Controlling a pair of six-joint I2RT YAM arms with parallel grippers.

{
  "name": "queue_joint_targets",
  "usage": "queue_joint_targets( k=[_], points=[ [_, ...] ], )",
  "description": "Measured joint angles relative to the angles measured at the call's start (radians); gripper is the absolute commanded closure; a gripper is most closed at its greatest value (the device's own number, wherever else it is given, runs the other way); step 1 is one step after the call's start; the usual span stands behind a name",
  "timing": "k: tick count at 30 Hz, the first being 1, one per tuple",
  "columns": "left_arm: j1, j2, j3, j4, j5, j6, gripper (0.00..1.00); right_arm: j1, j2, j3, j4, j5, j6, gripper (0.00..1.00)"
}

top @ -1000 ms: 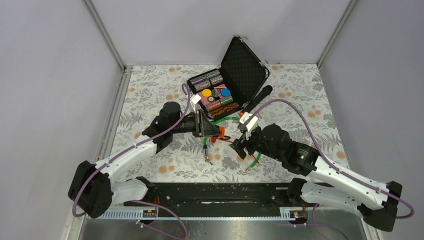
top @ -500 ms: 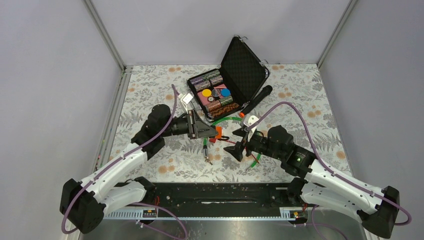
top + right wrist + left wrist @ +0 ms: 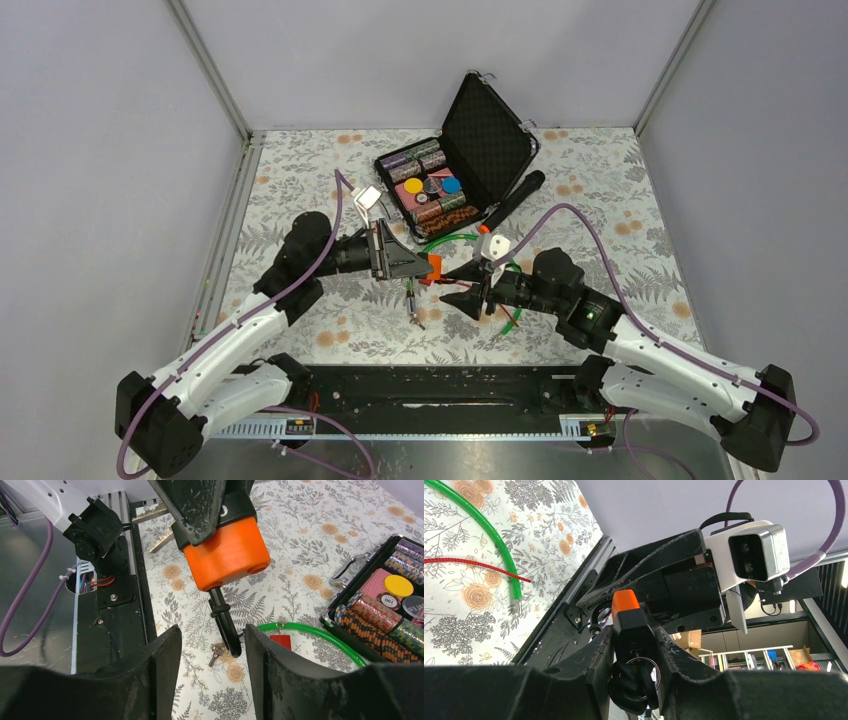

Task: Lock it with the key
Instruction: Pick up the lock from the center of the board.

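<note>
My left gripper (image 3: 424, 265) is shut on an orange and black lock (image 3: 434, 266), held above the table with its orange end toward the right arm. In the left wrist view the lock (image 3: 626, 615) sits between the fingers, with black-headed keys (image 3: 636, 687) on a ring behind it. My right gripper (image 3: 460, 285) is open and faces the lock, a short gap away. In the right wrist view the lock (image 3: 227, 555) is above and ahead of the open gripper (image 3: 211, 632). A tiny silvery key (image 3: 216, 653) lies on the table below, also visible from above (image 3: 417, 320).
A green cable loop (image 3: 450, 240) lies behind the grippers, with a red tag (image 3: 280, 641) and a red cord (image 3: 474, 565). An open black case of poker chips (image 3: 430, 185) and a black cylinder (image 3: 515, 197) are at the back. The black rail (image 3: 430, 385) runs along the near edge.
My right gripper has swung left to face the lock, its fingers closing partway. My left arm has drawn back slightly and levelled the lock toward it. The key on the table has not moved.
</note>
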Motion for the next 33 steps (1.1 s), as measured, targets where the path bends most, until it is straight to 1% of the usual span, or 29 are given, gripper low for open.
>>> queue_joint_targets(
  k=[2,8,11,14,15,18,20,21,23,26,27,29,30,31,32,33],
  points=[
    [0.000,-0.001,0.000,0.005,0.006,-0.007,1.00,0.000,0.009,0.001,-0.003,-0.002,-0.002,0.44],
    [0.000,-0.005,0.000,0.017,0.016,-0.017,1.00,0.000,0.021,0.002,-0.004,-0.020,-0.003,0.53],
    [0.000,-0.014,0.000,0.019,0.018,-0.018,1.00,0.000,0.021,0.008,-0.003,-0.025,-0.003,0.54],
    [0.000,-0.021,0.000,0.019,0.021,-0.019,1.00,0.000,0.016,0.010,-0.002,-0.025,0.000,0.51],
    [0.000,-0.022,0.000,0.019,0.021,-0.019,1.00,0.000,0.012,0.011,-0.002,-0.024,0.002,0.47],
    [0.000,-0.026,0.000,0.020,0.022,-0.022,1.00,0.000,0.002,0.011,0.001,-0.017,0.012,0.40],
    [0.000,-0.028,0.000,0.020,0.022,-0.023,1.00,0.000,-0.003,0.014,0.002,-0.010,0.019,0.39],
    [0.000,-0.028,0.000,0.020,0.022,-0.024,1.00,0.000,-0.003,0.017,0.001,-0.005,0.023,0.41],
    [0.000,-0.028,0.000,0.020,0.023,-0.026,1.00,0.000,-0.003,0.023,0.002,0.003,0.028,0.49],
    [0.000,-0.028,0.000,0.020,0.023,-0.026,1.00,0.000,-0.003,0.030,0.003,0.004,0.034,0.64],
    [0.000,-0.028,0.000,0.020,0.023,-0.026,1.00,0.000,-0.003,0.032,0.004,0.005,0.036,0.72],
    [0.000,-0.028,0.000,0.021,0.024,-0.026,1.00,0.000,-0.003,0.034,0.004,0.004,0.039,0.97],
    [0.000,-0.028,0.000,0.021,0.028,-0.028,1.00,0.000,-0.003,0.035,0.003,0.005,0.042,1.00],
    [0.000,-0.028,0.000,0.022,0.026,-0.031,0.98,0.000,-0.003,0.037,-0.001,-0.014,0.052,1.00],
    [0.003,-0.028,0.000,0.026,0.024,-0.037,0.83,0.003,-0.001,0.040,-0.003,-0.022,0.051,1.00],
    [0.003,-0.028,0.000,0.026,0.027,-0.042,0.62,0.009,0.003,0.047,-0.012,-0.026,0.056,1.00]
  ],
)
